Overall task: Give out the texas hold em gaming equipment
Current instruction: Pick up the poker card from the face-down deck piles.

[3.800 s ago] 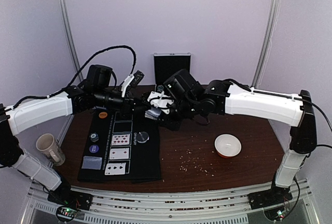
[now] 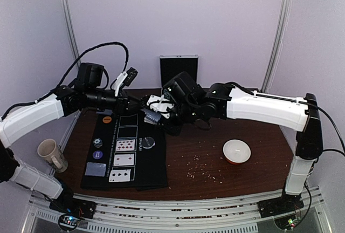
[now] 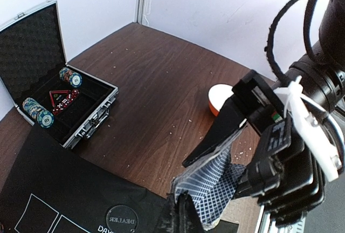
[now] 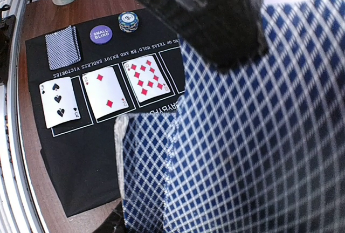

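Note:
A deck of blue-checked playing cards [image 2: 151,117] is held above the far edge of the black felt mat [image 2: 151,168]. My right gripper [image 2: 159,110] is shut on the deck [image 4: 161,190], which fills the right wrist view. My left gripper [image 3: 183,216] is shut on the edge of one card [image 3: 213,182] at the deck's face. On the mat lie three face-up cards [image 4: 107,91], a face-down card [image 4: 62,47], a purple small-blind button [image 4: 101,34], a dark chip stack [image 4: 128,21], an orange chip [image 2: 107,118] and a dealer button [image 2: 148,142].
An open metal case [image 3: 89,122] with chip stacks and red dice stands at the table's back. A white bowl with red outside [image 2: 236,151] sits right of centre. A beige mug [image 2: 52,155] stands left of the mat. Crumbs dot the wood.
Both grippers and the deck have shifted a little to the left. The left arm's wrist has drawn back to the left. The things on the mat have not moved.

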You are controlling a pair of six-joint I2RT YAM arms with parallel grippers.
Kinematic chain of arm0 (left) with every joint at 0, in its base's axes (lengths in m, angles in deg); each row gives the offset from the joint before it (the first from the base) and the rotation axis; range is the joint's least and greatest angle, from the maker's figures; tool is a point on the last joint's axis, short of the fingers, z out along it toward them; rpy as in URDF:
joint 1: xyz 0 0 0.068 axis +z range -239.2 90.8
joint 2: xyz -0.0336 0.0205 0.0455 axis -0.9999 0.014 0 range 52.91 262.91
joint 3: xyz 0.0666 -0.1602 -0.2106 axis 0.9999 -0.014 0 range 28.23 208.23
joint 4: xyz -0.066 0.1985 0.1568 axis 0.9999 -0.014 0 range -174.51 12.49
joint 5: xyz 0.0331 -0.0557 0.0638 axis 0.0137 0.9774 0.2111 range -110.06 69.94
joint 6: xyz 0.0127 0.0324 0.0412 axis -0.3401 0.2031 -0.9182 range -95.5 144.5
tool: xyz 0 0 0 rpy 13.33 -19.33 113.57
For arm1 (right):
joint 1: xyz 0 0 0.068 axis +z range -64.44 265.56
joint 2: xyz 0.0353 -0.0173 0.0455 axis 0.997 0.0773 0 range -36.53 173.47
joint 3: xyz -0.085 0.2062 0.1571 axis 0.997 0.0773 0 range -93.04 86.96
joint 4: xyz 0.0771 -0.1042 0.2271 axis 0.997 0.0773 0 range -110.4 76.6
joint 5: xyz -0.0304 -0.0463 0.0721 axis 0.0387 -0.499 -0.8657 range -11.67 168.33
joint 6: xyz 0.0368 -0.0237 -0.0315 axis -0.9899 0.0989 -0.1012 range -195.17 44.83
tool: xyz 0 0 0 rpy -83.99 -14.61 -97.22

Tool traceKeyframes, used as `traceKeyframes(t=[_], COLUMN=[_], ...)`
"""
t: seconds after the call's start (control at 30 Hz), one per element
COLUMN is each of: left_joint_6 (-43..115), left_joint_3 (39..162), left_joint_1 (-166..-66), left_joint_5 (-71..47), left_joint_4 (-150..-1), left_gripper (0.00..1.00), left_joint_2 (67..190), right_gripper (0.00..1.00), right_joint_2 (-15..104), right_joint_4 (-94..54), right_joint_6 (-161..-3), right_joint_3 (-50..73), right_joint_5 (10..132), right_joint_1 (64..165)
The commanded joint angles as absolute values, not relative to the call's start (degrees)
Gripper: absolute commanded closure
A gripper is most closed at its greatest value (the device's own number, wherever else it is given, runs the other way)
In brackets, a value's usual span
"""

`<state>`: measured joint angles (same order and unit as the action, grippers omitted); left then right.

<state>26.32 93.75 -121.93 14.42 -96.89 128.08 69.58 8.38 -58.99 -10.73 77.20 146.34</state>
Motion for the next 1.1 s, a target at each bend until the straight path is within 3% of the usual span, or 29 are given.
traceKeyframes(t=[0.0, 0.6, 1.07], left_joint_6=[27.9, 33.4, 44.5], left_joint_3=[92.3, 91.7, 89.5], left_joint_1=[-119.1, -112.0, -96.7], left_joint_5=[19.3, 27.6, 26.1], left_joint_4=[-93.3, -90.4, -88.8], left_gripper=[1.0, 1.0, 1.0], left_joint_2=[125.9, 123.3, 127.6], right_gripper=[0.53, 0.54, 0.54], right_joint_2=[69.6, 69.4, 69.1], right_joint_4=[8.6, 8.5, 8.3], right_joint_6=[-58.8, -59.0, -59.0], right_joint_3=[-11.1, -10.2, -9.2], right_joint_5=[77.3, 78.6, 78.6], right_joint_1=[146.7, 146.6, 146.6])
